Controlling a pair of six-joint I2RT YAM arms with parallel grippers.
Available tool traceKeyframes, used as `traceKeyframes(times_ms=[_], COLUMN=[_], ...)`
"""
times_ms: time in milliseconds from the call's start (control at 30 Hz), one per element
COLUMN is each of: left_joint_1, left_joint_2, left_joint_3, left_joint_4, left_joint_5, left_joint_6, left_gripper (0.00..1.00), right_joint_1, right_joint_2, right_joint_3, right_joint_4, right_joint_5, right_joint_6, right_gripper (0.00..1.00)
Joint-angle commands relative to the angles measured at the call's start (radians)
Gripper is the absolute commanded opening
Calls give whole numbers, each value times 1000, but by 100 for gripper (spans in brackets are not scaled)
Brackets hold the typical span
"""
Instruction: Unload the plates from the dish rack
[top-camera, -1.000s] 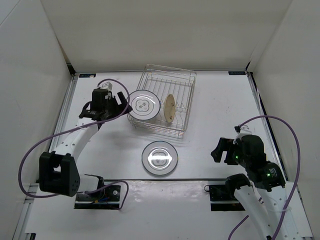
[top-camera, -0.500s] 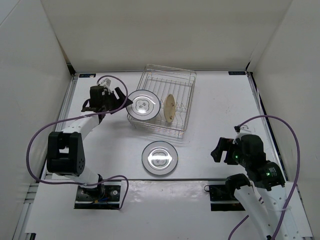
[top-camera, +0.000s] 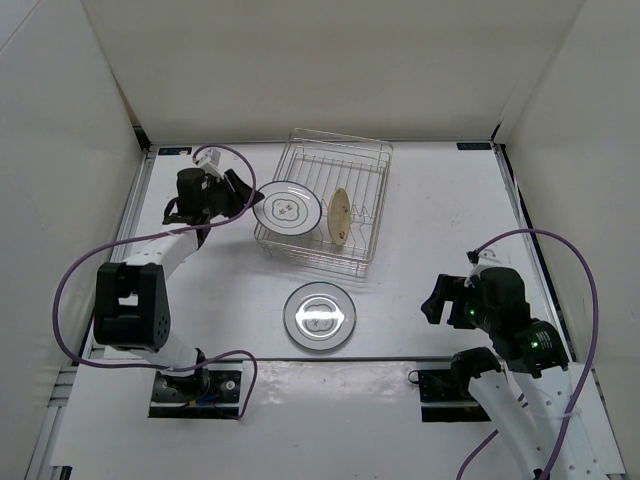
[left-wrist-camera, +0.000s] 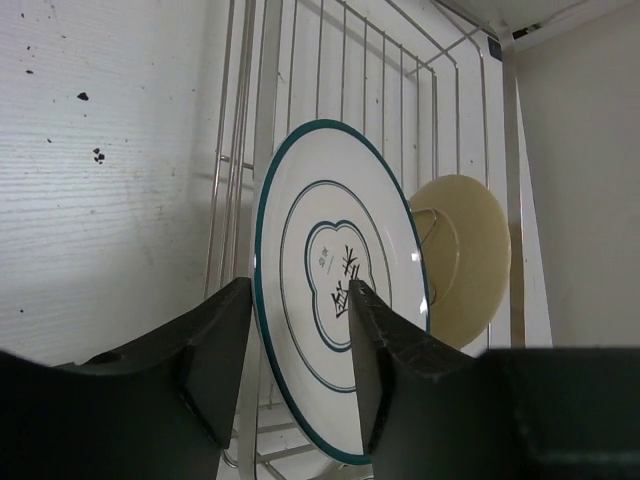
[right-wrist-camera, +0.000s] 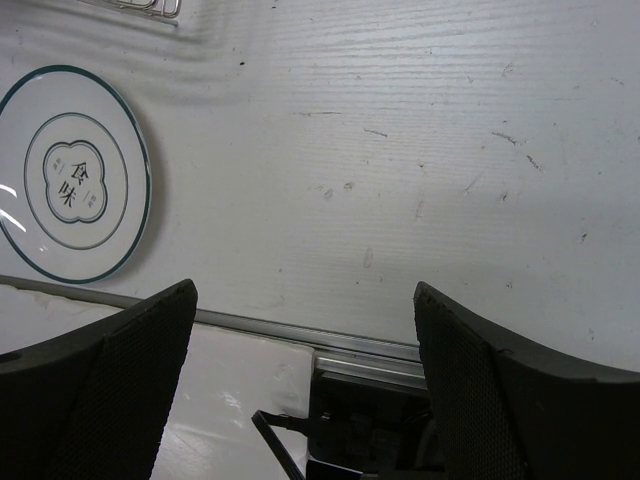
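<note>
Your left gripper sits with its jaws open astride the near rim of the ringed plate. That plate stands on edge at the left end of the dish rack, just left of the tan plate. Ease in until the pads overlap the rim well (contact isn't clear from here), then close squarely. Lift along the plate's own plane before swinging left, or you may snag the rack or nudge the tan plate. Set it beside the flat plate lying on the table. Your right gripper waits near-right, spread wide and empty
</note>
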Motion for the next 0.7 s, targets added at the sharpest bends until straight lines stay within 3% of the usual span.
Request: traceKeyframes(times_ms=[0,100,233,400,600,667], left_joint_1=[1,1,1,1,1,2], left_joint_2=[-4,24,51,82,79,76], left_joint_3=[1,-17,-23,-9,-6,-5], left_joint_4=[48,71,92,97,103,102], left_joint_5=[52,69,93,113,125,121], left_joint_6=[-5,-11,-19,-21,-30,-33], left_gripper=[53,42,34,31,8,4], right_joint_1=[-4,-1,-1,-4,-1,-1], right_joint_2=[8,11,11,19,22,19], right_joint_3=[-2,-2,-2,-2,-2,-2], right_joint_4=[27,29,27,27,24,24], right_joint_5=[0,1,1,3,3,3], right_joint_6=[-12,-10,-13,-9,-10,-6], right_gripper=[90,90,90,90,90,90])
